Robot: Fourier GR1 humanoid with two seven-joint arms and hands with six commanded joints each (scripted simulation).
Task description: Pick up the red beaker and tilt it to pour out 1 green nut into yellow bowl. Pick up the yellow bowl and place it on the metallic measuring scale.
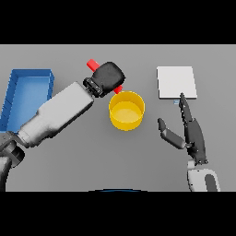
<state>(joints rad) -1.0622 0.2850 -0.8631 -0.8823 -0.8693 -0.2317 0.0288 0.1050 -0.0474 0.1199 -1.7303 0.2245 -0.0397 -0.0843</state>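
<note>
Bowl [126, 110]: yellow, upright, mid-table; landmark for all entries. No nut visible inside.

Beaker [93, 63]: red, just behind and left of the bowl, mostly hidden by the left hand [108, 78]; fingers curled round it. Long axis slants from far left down toward the bowl's back rim, the near end visible at that rim. Judged: pour under way or about to start.

Right hand [190, 131]: right of the bowl, apart from it, fingers straight, idle.

Scale [176, 82]: pale square, right and behind the bowl, nearer the right hand.

Bin [27, 78]: blue, far left.
</note>
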